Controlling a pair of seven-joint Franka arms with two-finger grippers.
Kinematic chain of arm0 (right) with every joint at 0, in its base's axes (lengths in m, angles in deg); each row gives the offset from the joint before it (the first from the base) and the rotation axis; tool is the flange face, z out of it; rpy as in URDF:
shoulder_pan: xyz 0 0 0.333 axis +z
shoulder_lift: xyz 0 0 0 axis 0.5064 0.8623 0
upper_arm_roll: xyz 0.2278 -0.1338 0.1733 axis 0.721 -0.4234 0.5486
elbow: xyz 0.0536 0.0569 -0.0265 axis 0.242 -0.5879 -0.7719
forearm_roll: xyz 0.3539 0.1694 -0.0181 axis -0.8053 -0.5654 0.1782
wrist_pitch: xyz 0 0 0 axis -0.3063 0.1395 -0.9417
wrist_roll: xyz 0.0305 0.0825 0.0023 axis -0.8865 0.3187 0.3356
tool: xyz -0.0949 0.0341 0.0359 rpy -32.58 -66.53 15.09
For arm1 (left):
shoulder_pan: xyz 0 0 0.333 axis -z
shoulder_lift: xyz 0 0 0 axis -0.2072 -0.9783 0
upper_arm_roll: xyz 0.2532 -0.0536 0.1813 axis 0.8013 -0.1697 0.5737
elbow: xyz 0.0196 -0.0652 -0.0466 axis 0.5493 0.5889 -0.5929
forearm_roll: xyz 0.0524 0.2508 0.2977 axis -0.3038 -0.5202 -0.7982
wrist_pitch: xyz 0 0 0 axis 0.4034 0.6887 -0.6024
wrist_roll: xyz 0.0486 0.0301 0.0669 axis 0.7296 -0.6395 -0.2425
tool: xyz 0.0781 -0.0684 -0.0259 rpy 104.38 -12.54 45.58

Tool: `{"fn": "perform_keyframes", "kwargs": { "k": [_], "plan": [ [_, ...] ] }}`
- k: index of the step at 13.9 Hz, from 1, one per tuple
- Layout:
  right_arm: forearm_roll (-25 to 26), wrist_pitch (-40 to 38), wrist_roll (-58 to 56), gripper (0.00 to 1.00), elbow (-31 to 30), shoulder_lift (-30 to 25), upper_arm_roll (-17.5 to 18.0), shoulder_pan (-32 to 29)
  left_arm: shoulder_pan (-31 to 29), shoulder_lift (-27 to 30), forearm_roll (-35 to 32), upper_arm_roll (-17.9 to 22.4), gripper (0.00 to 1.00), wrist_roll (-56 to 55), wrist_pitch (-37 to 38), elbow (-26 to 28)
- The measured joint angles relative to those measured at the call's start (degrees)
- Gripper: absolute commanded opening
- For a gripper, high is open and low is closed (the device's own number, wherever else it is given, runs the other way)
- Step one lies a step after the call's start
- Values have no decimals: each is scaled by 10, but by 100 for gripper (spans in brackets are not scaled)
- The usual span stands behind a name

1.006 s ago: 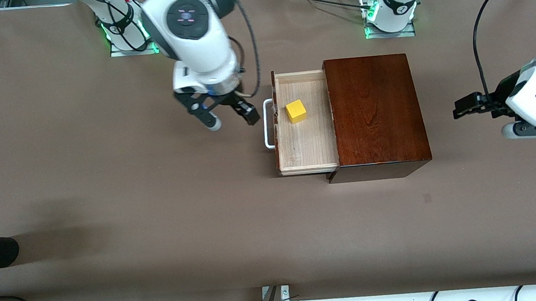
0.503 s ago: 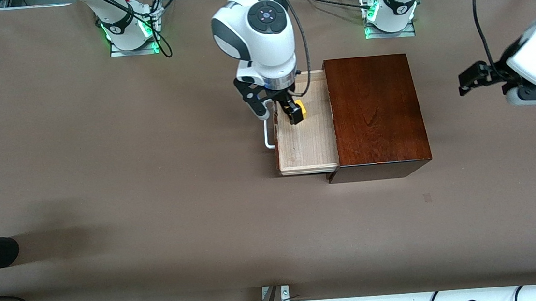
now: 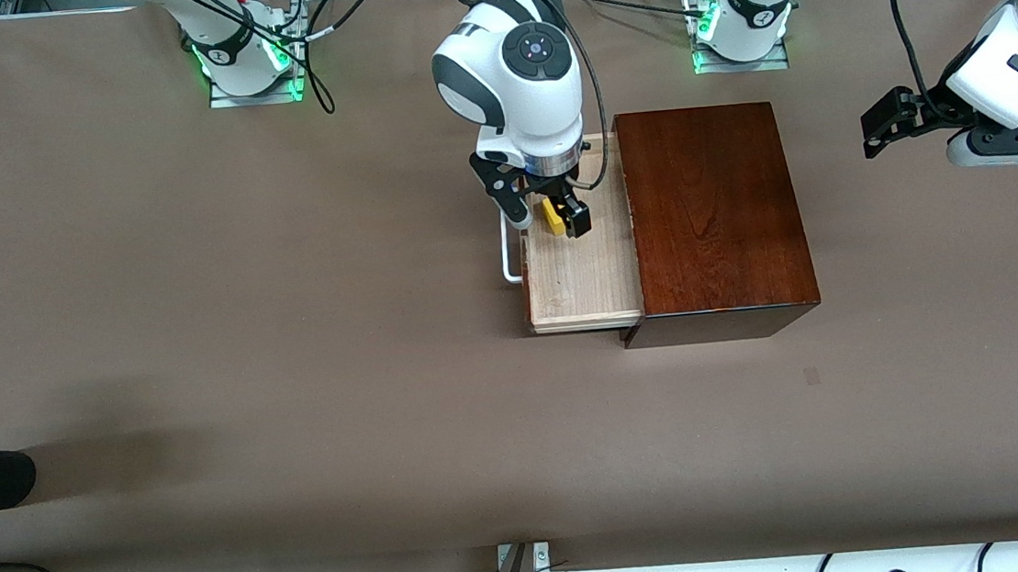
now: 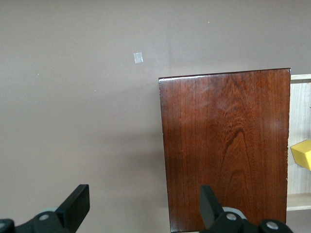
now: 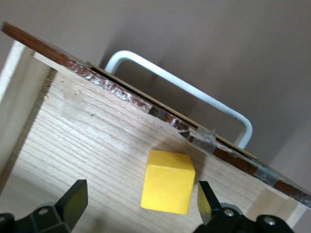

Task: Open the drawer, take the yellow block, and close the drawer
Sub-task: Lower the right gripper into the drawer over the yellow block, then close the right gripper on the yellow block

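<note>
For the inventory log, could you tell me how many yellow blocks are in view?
1: the yellow block sits in the open drawer, between the right end effector's open fingers. None elsewhere.

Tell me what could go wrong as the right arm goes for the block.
1. The block sits off-centre between the open right end effector's fingers, nearer one; closing may push or twist it rather than pinch it squarely.
2. It lies close to the drawer front, so a finger might catch that wall or the handle.
The left end effector waits, open, off the box.
</note>
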Motion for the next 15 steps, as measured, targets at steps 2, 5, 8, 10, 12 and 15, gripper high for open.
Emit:
{"fn": "perform_keyframes", "kwargs": {
  "k": [2, 5, 8, 10, 12, 15],
  "plan": [
    [-11, 0, 1, 100, 0, 7, 0, 0, 0, 0, 0, 0, 100, 0, 0, 1],
    [-13, 10, 6, 100, 0, 24, 0, 6, 0, 0, 0, 0, 100, 1, 0, 1],
    [-13, 19, 7, 100, 0, 37, 0, 12, 1, 0, 0, 0, 100, 1, -1, 1],
    [-13, 19, 7, 100, 0, 40, 0, 13, 1, 0, 0, 0, 100, 1, -2, 1],
    [-13, 19, 7, 58, 0, 42, 0, 13, 1, 0, 0, 0, 100, 1, -2, 1],
    [-16, 19, 7, 12, 0, 42, 0, 13, 1, 0, 0, 2, 100, 0, -2, 1]
  ]
}}
